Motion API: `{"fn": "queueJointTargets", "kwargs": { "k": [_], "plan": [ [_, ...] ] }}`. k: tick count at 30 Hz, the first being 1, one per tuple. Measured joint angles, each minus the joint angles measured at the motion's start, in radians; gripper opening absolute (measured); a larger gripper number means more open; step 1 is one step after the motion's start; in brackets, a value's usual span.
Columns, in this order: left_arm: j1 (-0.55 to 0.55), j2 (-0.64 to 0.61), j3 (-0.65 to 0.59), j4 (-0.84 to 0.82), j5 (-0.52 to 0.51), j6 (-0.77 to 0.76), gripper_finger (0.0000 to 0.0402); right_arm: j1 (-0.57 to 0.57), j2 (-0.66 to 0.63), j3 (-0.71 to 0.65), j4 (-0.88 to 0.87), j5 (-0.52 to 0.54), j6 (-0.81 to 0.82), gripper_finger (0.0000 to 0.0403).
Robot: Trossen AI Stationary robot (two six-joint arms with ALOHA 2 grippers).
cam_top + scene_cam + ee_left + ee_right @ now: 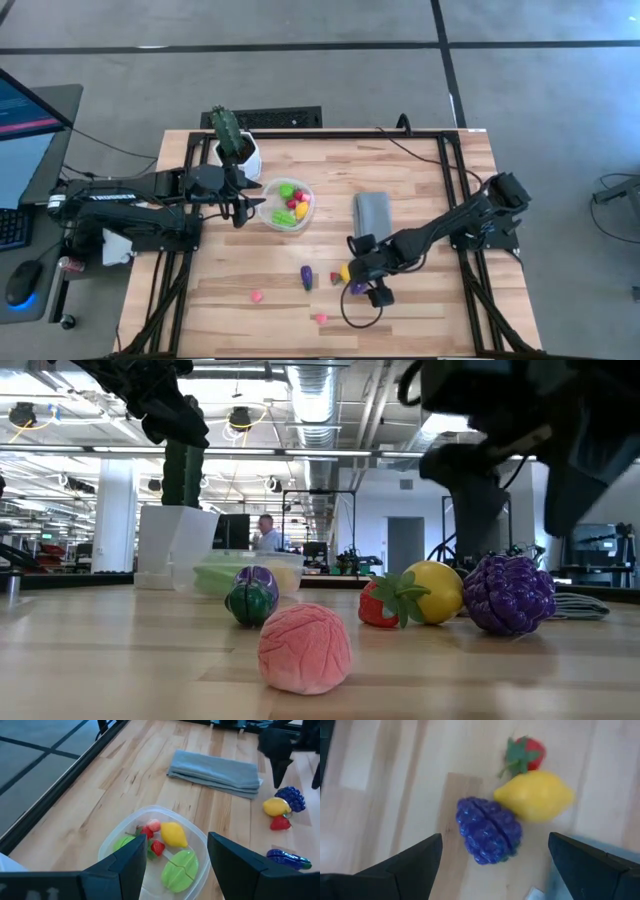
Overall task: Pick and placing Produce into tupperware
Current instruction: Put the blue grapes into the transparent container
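Over the purple grape cluster [489,830], right gripper [492,852] hangs with jaws spread wide, nothing held; grapes sit touching the yellow lemon [535,796], red strawberry [525,753] just beyond. Left gripper [175,857] waits partly open and empty above the tupperware [110,842], beside the white plant pot [245,158], which already holds green, yellow and red pieces. More produce loose on the table [420,170]: purple-green piece [307,277], two pink ones [257,296], [321,319]. Grey cloth [373,212] lies between bowl and right arm. Likely step: grasp grapes; best to drop straight down, centre the fingers across the narrow width, avoid nudging the lemon. No readable labels or writing anywhere.
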Motion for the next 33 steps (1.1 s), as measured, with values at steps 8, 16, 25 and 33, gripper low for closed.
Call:
{"fn": "queueJointTargets", "kwargs": {
  "k": [8,16,25,33],
  "plan": [
    [0.0,0.0,0.0,-0.016,0.0,-0.008,0.0199,0.001,0.086,0.024,0.004,-0.02,0.051,0.0388],
    [0.0,0.0,0.0,-0.015,-0.012,-0.008,0.0199,0.0,0.101,0.024,0.021,-0.021,0.052,0.0388],
    [0.0,0.0,0.0,-0.015,-0.016,-0.008,0.0199,-0.001,0.1,0.023,0.028,-0.024,0.045,0.0379],
    [0.0,0.0,0.0,-0.015,-0.018,-0.006,0.0199,-0.008,0.099,0.008,0.028,-0.028,0.055,0.0372]
  ]
}}
